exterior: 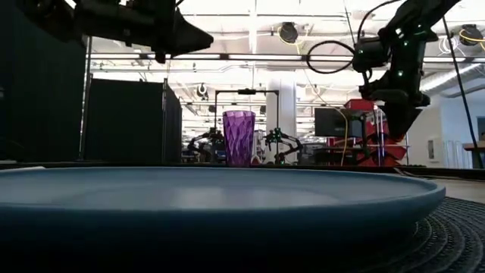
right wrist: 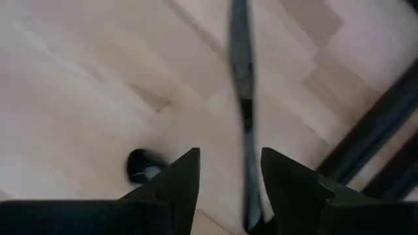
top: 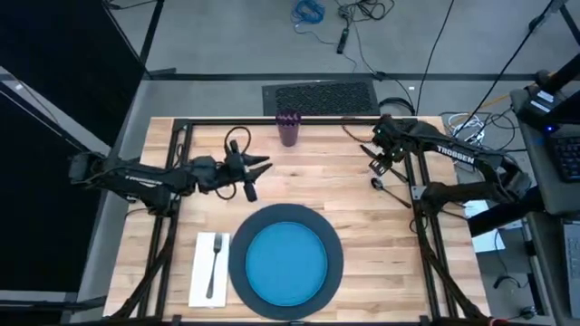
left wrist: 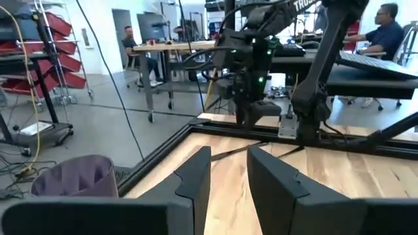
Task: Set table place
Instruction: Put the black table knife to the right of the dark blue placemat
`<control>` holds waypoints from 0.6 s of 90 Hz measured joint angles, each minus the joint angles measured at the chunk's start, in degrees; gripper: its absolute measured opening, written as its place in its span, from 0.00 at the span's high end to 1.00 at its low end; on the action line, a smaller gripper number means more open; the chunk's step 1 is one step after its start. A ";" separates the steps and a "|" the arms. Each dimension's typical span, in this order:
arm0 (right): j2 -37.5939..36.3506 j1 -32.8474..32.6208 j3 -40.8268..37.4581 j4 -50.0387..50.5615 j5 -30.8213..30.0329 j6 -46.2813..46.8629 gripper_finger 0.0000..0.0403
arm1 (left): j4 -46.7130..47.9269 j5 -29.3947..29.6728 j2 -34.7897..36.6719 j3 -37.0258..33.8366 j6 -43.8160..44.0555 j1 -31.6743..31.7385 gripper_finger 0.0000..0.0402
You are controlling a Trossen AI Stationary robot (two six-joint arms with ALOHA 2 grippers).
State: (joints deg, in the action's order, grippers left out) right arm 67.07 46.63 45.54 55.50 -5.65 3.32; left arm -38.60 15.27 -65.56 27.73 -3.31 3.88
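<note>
From above, we see the blue plate [top: 286, 265] on the dark charger [top: 241, 272], with the fork [top: 216, 263] on the white napkin [top: 201, 272], all well away from both grippers. The purple cup [top: 288, 128] stands beyond the left gripper [top: 263, 166], whose jaws are a little apart and empty. The right gripper [top: 379, 166] hangs over a thin utensil [top: 391, 189]. Down low, the plate rim [exterior: 227, 199] fills our view, hiding the table. Past the left fingers [left wrist: 196, 176] the cup [left wrist: 75, 176] sits off to one side. In the right wrist view, the blurry utensil [right wrist: 241, 85] runs between the open jaws, but we cannot tell knife from spoon.
</note>
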 joint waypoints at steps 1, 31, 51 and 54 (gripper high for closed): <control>0.00 0.49 0.00 -0.12 0.00 -0.30 0.63 | 0.03 0.00 0.00 0.00 0.00 0.00 0.79; 2.88 8.20 0.02 -3.03 2.92 -5.09 0.63 | 0.10 0.02 -0.02 0.00 0.00 -0.04 0.79; 8.86 8.20 0.02 -3.48 2.82 -5.56 0.63 | 0.06 0.02 -0.02 0.00 0.02 -0.58 0.79; 9.72 8.21 0.02 -3.50 2.81 -5.56 0.63 | 0.06 0.02 -0.02 0.00 0.02 -0.67 0.79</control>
State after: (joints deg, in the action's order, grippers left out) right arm 76.79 54.84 45.56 52.00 -2.84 -2.24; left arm -38.54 15.29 -65.58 27.73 -3.29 3.21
